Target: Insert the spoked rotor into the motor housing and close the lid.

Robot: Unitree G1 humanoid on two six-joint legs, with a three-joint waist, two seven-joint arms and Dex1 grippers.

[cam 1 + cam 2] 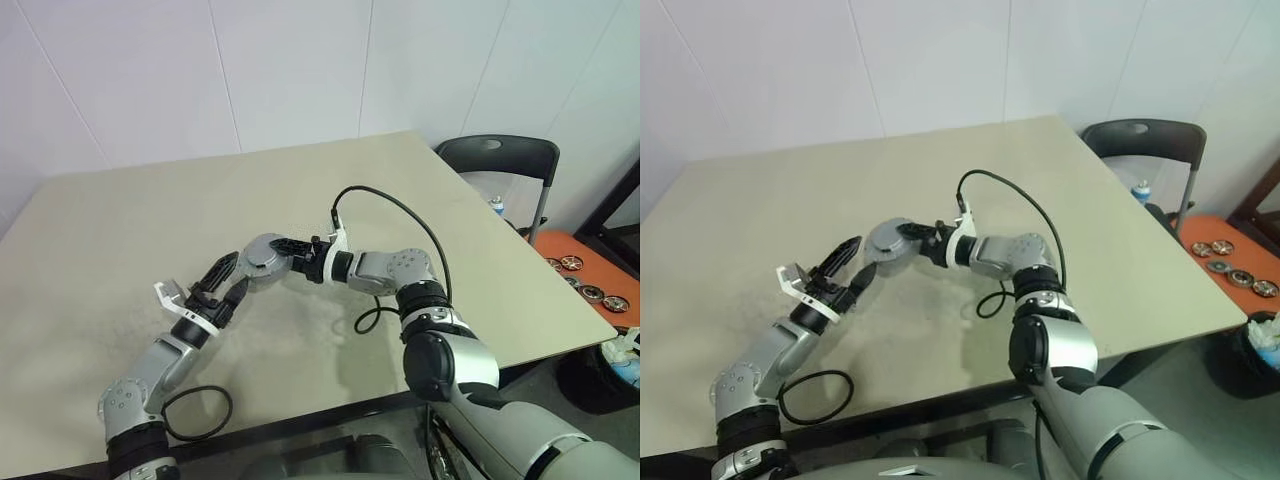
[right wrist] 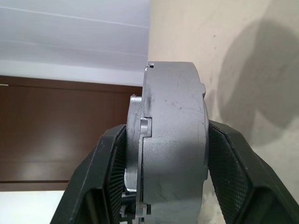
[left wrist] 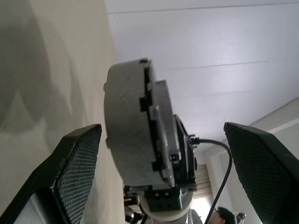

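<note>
On the left, the left tool [image 1: 228, 278] hovers over the beige table [image 1: 120, 230] with its two black fingers [image 3: 74, 163] spread wide and nothing between them. It points toward the far right, at the motor assembly just beyond its tips. A black cable loop [image 1: 198, 412] lies on the table near the front edge, beside that arm.

In the middle, the right tool [image 1: 283, 256] pinches a grey round motor assembly [image 1: 262, 258], one finger pressed against each flat face. In the right wrist view it reads as a thick grey disc [image 2: 173, 140] seen edge-on, with a thinner stepped part on one face, so its axis runs across from finger to finger and roughly upright. Its rim faces the left tool. In the left wrist view the same disc [image 3: 128, 135] stands between the spread fingers but apart from both. I cannot tell the lid from the housing in this closed stack, and the rotor cannot be made out. The assembly is held above the table, near its middle, not resting on it.

A black cable [image 1: 400, 215] arches up from the right wrist.

On the far right, past the table, stands a dark folding chair [image 1: 500, 160]. Beside it, an orange tray [image 1: 590, 275] holds several small round motor parts [image 1: 572, 263] lying flat.
</note>
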